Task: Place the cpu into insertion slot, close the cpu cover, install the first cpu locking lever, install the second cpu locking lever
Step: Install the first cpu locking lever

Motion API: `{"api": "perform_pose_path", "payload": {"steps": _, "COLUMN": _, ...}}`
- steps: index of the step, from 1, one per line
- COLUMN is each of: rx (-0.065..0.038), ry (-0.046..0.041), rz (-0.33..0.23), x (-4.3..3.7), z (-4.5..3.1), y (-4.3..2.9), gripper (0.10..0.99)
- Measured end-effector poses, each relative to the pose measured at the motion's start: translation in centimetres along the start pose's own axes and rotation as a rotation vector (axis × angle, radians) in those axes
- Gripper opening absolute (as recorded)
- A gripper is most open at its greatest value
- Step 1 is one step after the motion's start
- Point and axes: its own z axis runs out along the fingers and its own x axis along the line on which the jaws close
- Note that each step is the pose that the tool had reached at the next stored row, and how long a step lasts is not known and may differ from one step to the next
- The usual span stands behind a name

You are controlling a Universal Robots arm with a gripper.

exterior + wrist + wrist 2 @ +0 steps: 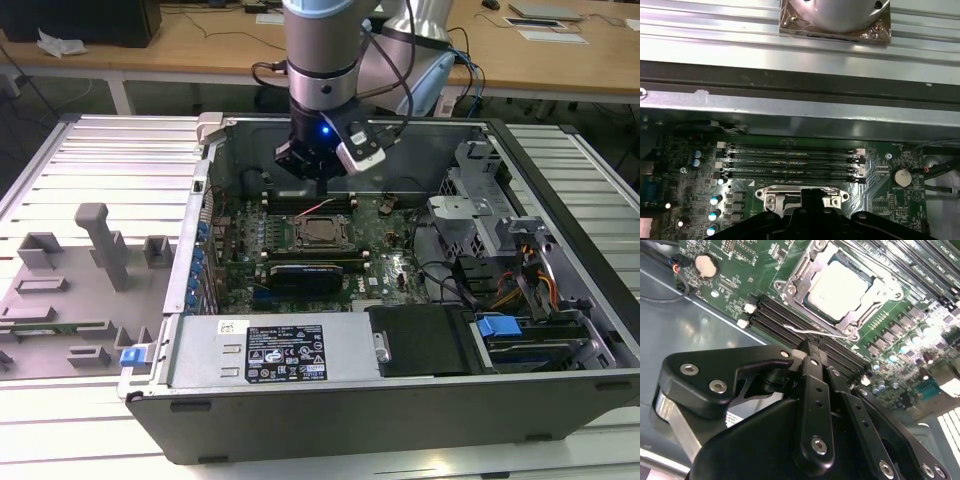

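The cpu (840, 290), with its pale silvery top, lies flat in the insertion slot (805, 299) on the green board. The silver cpu cover (795, 277) lies down around it as a frame. A thin wire locking lever (812, 332) stands up at an angle from the socket's corner, just off the tip of my gripper (809, 346). The gripper's black fingers (812, 385) are together, and I see nothing between them. In the exterior view the gripper (320, 186) hangs inside the open computer case, just behind the cpu (322, 232). In the first wrist view the gripper (810, 196) overlaps the socket frame.
Memory slots (790, 160) lie between the socket and the case wall (790, 102). A long black card (305, 270) sits in front of the socket. A power supply box (270, 350), a drive cage (470, 215) and cables (520, 280) crowd the case. Grey fixtures (100, 245) stand on the table.
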Motion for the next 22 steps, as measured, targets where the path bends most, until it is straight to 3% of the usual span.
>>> {"api": "perform_pose_path", "payload": {"steps": 9, "rx": 0.002, "ry": -0.0631, "rz": -0.013, "x": 1.45, "z": 0.47, "y": -0.04, "gripper": 0.106}}
{"api": "perform_pose_path", "payload": {"steps": 12, "rx": 0.002, "ry": -0.0683, "rz": -0.014, "x": 1.59, "z": 1.32, "y": -0.22, "gripper": 0.106}}
{"api": "perform_pose_path", "payload": {"steps": 17, "rx": 0.002, "ry": -0.0687, "rz": -0.014, "x": 1.69, "z": 2.41, "y": -0.26, "gripper": 0.106}}
{"api": "perform_pose_path", "payload": {"steps": 22, "rx": 0.003, "ry": -0.0687, "rz": -0.014, "x": 1.62, "z": 2.95, "y": -0.01, "gripper": 0.106}}
